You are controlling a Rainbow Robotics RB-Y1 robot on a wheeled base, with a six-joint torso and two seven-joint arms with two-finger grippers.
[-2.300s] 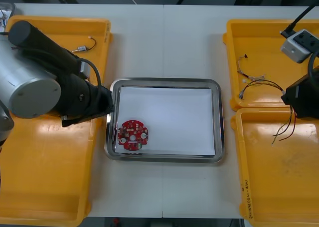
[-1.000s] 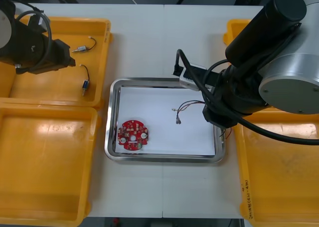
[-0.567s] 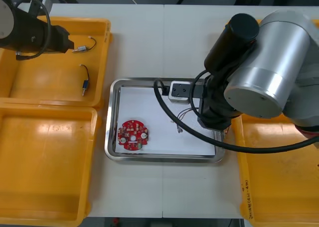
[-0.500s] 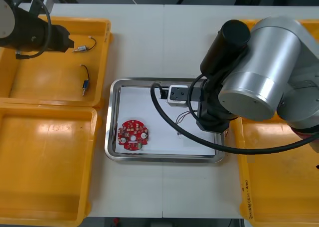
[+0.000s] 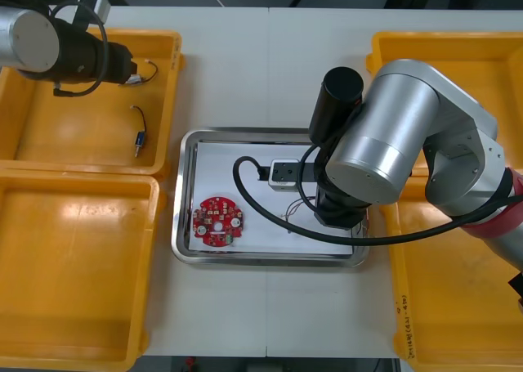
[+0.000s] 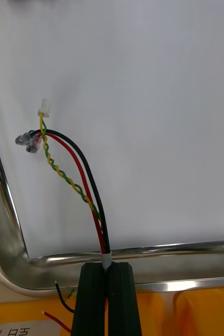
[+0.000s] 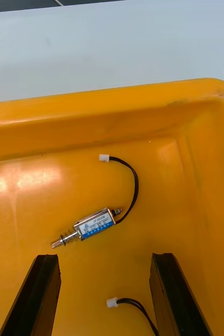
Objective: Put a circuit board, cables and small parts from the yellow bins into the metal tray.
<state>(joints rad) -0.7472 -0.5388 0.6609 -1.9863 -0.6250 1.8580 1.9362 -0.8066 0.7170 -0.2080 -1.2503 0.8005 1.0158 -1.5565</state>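
Cable first: my right gripper (image 6: pixel 107 265) has its black fingers clamped together on the sleeved middle of a red, black and yellow-green twisted cable bundle (image 6: pixel 72 163). It sits at about 4 o'clock of the shiny rectangular metal tray (image 5: pixel 181 241) on the light counter (image 5: pixel 270 78). The round red circuit board (image 5: pixel 217 221) lies inside at 8 o'clock.

What matters for letting go is this. Taking my fingers' pointing as 12, the cable bundle runs ahead and bends toward 11, its plugs over the white inside, while the clamped middle sits right at the rim. I judge a release here lands most of it inside, though the tail may drape the rim.

My left gripper (image 7: pixel 104 257) hangs with fingers (image 7: pixel 43 294) wide apart over the far yellow plastic bin (image 7: pixel 38 136). A small silver metal part (image 7: pixel 94 224) lies just ahead, its long axis from 8 to 2, nearly crosswise.
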